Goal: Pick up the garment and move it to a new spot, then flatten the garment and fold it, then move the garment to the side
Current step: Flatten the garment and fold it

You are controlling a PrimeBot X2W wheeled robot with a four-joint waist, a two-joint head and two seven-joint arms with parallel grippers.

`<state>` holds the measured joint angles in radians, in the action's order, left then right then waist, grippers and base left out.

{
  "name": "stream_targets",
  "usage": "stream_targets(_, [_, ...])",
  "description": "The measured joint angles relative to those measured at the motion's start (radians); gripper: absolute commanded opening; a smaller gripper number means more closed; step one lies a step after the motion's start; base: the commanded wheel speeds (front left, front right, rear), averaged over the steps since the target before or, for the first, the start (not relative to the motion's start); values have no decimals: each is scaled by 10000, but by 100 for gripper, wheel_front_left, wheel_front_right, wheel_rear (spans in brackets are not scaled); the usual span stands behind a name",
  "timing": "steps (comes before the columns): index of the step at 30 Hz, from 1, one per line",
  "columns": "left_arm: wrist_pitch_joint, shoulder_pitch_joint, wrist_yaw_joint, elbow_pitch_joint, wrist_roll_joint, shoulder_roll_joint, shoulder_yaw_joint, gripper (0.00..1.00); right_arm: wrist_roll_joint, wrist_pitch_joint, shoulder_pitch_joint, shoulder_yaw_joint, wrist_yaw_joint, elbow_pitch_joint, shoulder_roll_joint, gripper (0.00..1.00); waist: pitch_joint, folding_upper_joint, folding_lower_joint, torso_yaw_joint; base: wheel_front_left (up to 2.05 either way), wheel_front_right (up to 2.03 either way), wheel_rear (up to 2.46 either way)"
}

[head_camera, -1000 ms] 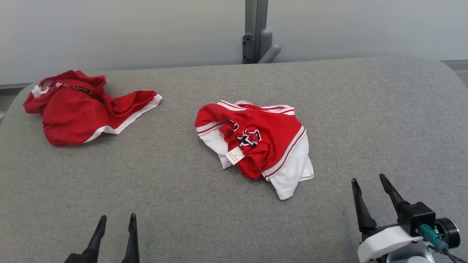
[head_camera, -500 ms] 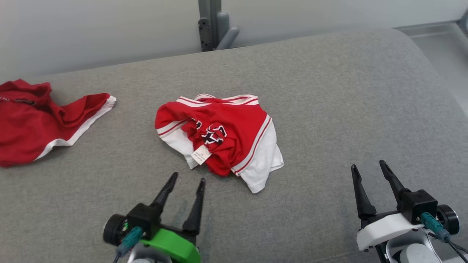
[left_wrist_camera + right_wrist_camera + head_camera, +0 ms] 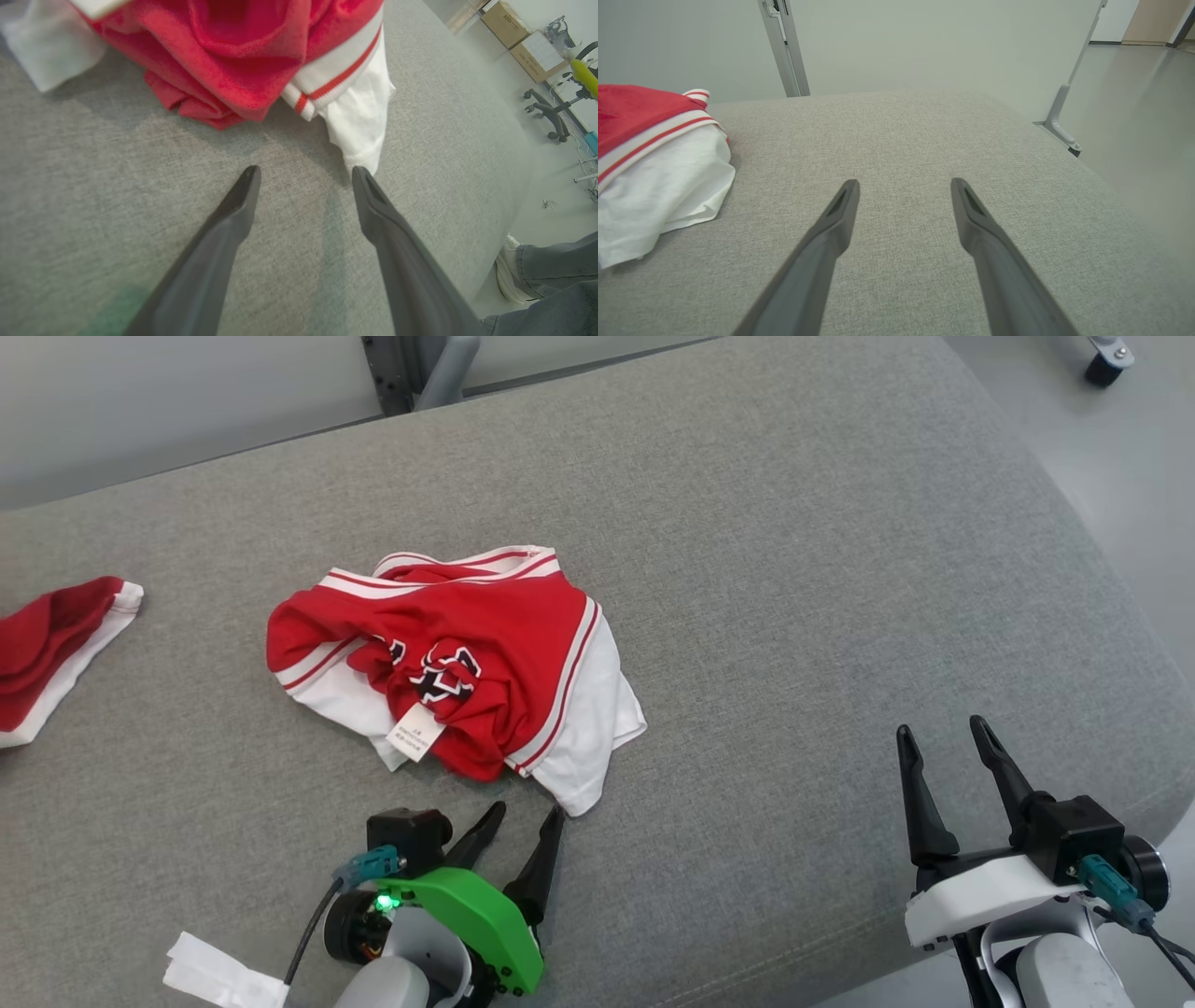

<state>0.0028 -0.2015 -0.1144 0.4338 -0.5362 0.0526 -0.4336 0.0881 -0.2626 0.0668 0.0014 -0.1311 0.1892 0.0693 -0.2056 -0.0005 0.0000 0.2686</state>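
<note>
The crumpled red-and-white garment [image 3: 448, 663] lies on the grey bench [image 3: 794, 569], and its folds hide most of its black lettering. The left claw [image 3: 528, 808], wide open and empty, hovers just beside the garment's white hem. The right claw [image 3: 940, 725], equally spread and empty, is well apart from the garment. A second red cloth [image 3: 56, 653] is cut off at the edge.

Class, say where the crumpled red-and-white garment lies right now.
In the head view the garment lies left of centre on the grey cushion, just beyond the left gripper, with a second red garment at the left edge.
</note>
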Motion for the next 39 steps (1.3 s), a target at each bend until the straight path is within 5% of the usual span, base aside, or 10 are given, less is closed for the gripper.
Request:
stream_targets(11, [-82,-710,186,102,-2349,-19,-665,100,15,0,162,36,0,121,-111,100,-330,1,0,419,0,0,0])
stream_targets(13, [-280,-793,318,125,-2700,-19,-750,0,63,0,172,44,0,136,-127,100,-281,0,0,447,0,0,0])
stream_targets(24, [-844,-1547,581,-1546,-3781,115,-531,0,65,0,-103,-230,0,173,-165,100,-12,0,0,-18,0,0,0])
stream_targets(39, [633,-2207,2337,-6757,-4700,2111,1921,0,-31,0,-352,-10,0,280,-159,100,843,0,0,-1129,0,0,0])
